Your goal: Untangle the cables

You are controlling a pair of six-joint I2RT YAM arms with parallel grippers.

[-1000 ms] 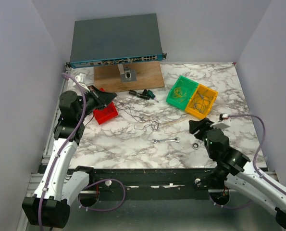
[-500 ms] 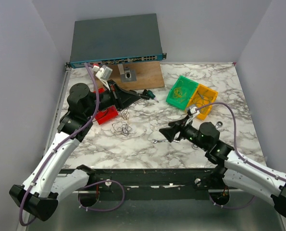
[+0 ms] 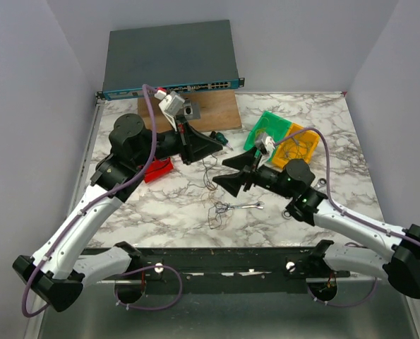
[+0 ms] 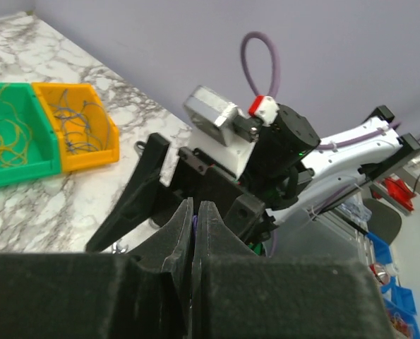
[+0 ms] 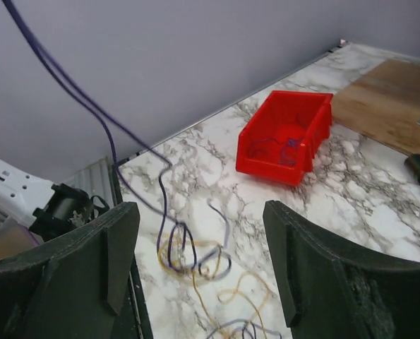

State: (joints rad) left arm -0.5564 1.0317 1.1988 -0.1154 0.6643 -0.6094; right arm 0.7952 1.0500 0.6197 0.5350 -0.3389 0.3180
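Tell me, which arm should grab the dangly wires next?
The right arm. The right hand is open and pointed at the cables dangling from the left hand, which is shut, pinching them up.

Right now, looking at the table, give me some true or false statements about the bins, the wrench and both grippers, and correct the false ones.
1. The right gripper is open. True.
2. The red bin is empty. False: a few thin blue wires lie in it.
3. The green bin and the yellow bin stand side by side. True.
4. The wrench lies in the yellow bin. False: it lies on the marble table, beside the loose cables.
5. The left gripper is wide open. False: it is shut, with thin strands of the cables hanging from it.
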